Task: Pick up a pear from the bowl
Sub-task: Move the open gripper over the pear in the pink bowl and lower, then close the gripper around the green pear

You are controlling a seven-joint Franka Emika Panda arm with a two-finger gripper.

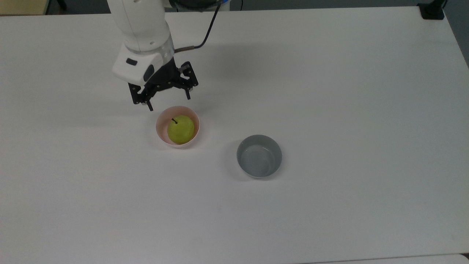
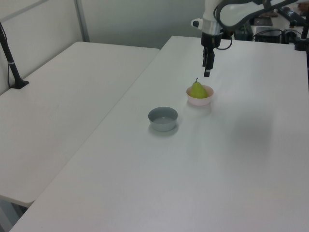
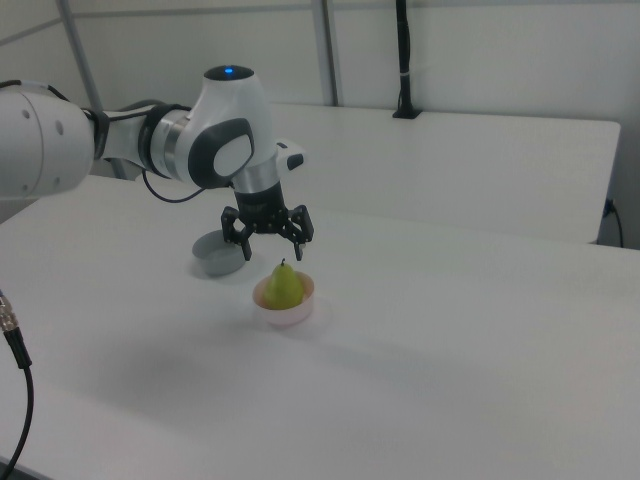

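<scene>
Here the pear sits upright in the pink bowl, its dark stem pointing up; in the right view the pear rises above the bowl's rim. The bowl stands on the white table, roughly at its middle.

The gripper hangs above the table just beyond the bowl, toward the top view's upper left of it, pointing down. Its two black fingers are spread wide apart (nothing between them), and neither touches the pear or the bowl. In the right view the gripper is just above and behind the pear, its fingertips about level with the stem. In the left view the gripper hangs above the pear, clear of it.

A grey bowl stands apart from the pink one, toward the top view's lower right. A second white table adjoins on the left view's left.
</scene>
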